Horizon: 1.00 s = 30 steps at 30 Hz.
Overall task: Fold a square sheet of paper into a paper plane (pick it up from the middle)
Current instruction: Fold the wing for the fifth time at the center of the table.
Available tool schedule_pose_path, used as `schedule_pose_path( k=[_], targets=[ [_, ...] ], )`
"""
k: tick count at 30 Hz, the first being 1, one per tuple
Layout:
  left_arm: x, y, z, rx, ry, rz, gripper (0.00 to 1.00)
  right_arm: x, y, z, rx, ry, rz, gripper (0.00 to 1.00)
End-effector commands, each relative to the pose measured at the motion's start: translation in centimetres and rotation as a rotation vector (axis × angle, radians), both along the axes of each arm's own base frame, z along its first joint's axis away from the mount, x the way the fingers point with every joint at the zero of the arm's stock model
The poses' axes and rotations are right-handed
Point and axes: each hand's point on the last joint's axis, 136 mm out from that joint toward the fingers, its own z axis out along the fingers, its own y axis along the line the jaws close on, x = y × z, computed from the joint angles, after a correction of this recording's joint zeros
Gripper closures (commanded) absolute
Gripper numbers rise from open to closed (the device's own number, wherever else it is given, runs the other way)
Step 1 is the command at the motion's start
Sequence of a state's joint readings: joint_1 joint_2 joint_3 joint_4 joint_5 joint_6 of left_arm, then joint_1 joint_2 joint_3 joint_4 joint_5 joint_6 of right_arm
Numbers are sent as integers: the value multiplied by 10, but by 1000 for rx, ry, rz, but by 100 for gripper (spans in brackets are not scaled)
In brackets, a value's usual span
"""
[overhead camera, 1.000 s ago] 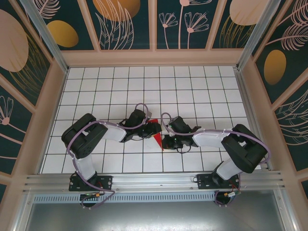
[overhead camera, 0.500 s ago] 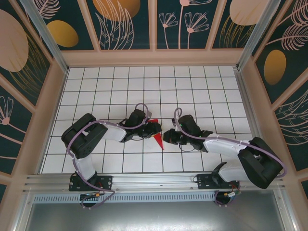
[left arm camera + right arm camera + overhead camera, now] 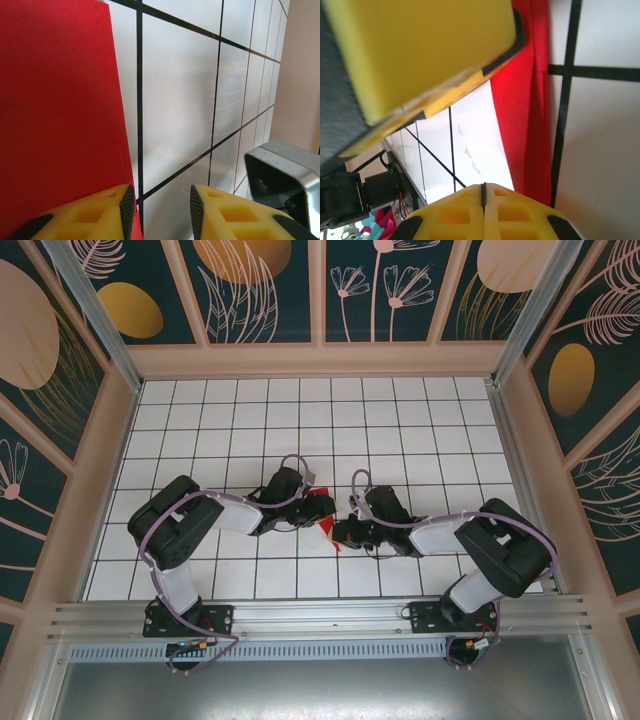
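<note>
The red sheet of paper (image 3: 322, 506) lies on the white grid tiles, folded into a narrow shape that tapers to a point toward the near edge. My left gripper (image 3: 311, 512) is open over its left side. In the left wrist view one yellow finger (image 3: 100, 212) rests on the red paper (image 3: 60, 100), and bare tile shows between the jaws of the left gripper (image 3: 162, 202). My right gripper (image 3: 341, 533) is shut with nothing in it, low beside the paper's point. In the right wrist view the right gripper (image 3: 483, 189) sits next to a doubled red edge (image 3: 527, 100).
A left finger (image 3: 420, 45) looms close above in the right wrist view. The right arm's grey housing (image 3: 285, 172) stands just right of my left fingers. Wooden walls (image 3: 320, 360) enclose the tiled floor (image 3: 300, 420), and an aluminium rail (image 3: 320, 615) runs along the near edge.
The right arm stretched out to the right, then drew back, and its gripper has risen a little and come nearer the paper's point. The left arm and the paper have stayed still.
</note>
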State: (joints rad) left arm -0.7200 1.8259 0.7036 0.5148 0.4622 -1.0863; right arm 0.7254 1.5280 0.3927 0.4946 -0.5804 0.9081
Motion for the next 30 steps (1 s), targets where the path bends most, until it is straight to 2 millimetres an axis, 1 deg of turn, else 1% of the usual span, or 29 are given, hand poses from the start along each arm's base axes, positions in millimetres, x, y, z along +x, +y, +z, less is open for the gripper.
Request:
schedule_pose_path(
  k=[1,9,17,20,22,24,28,30],
  targets=[
    [-12,28,-48,173,96,51,62,-4,1,0,34,12,13,93],
    [-11,28,-47,171,93,56,62,-24,-10,-22,3,79,39,93],
    [-11,29,-49,174,96,60,62,-45,-24,-45,-141,128,94,93],
    [-11,29,-49,176,97,60,62,-52,-28,-48,-180,134,107,93],
    [-12,29,-49,176,97,60,62,-52,-29,-43,-190,116,99,93],
    [-11,30,-49,177,95,62,62,-45,-25,-30,-166,75,80,93],
    [-12,29,-49,176,98,59,62,-19,-9,8,-91,-24,32,94],
    [-11,28,-49,174,96,59,62,-6,-7,18,-66,-45,-20,94]
  ],
)
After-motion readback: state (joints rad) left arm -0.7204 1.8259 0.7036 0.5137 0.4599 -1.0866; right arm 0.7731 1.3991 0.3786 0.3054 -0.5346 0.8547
